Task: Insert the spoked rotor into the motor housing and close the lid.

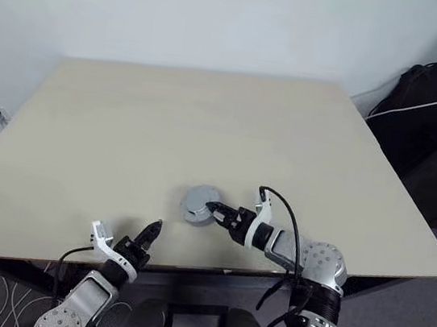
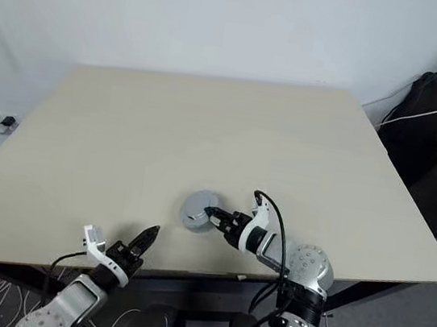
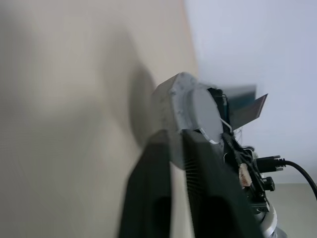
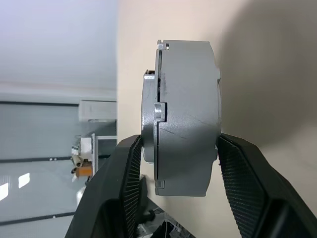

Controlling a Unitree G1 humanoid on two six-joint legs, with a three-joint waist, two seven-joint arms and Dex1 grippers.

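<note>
Pale bench (image 1: 207, 129): my right claw (image 1: 213, 211) clamps the closed grey motor housing (image 1: 199, 202) by its rigid, smooth sides; left claw (image 1: 152, 231) nearly together.

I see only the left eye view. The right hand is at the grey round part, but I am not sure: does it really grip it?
Observer: Yes. In the right wrist view the right hand has one finger against each side of the grey round housing.
Operator: Is the part one piece?
Observer: No. A seam runs along its side wall, between a thinner section and a thicker one, and the two sit closed together.
Operator: What does the left hand's camera show?
Observer: The left hand looks at the housing's round face, which seems plain and closed, though blurred.
</note>
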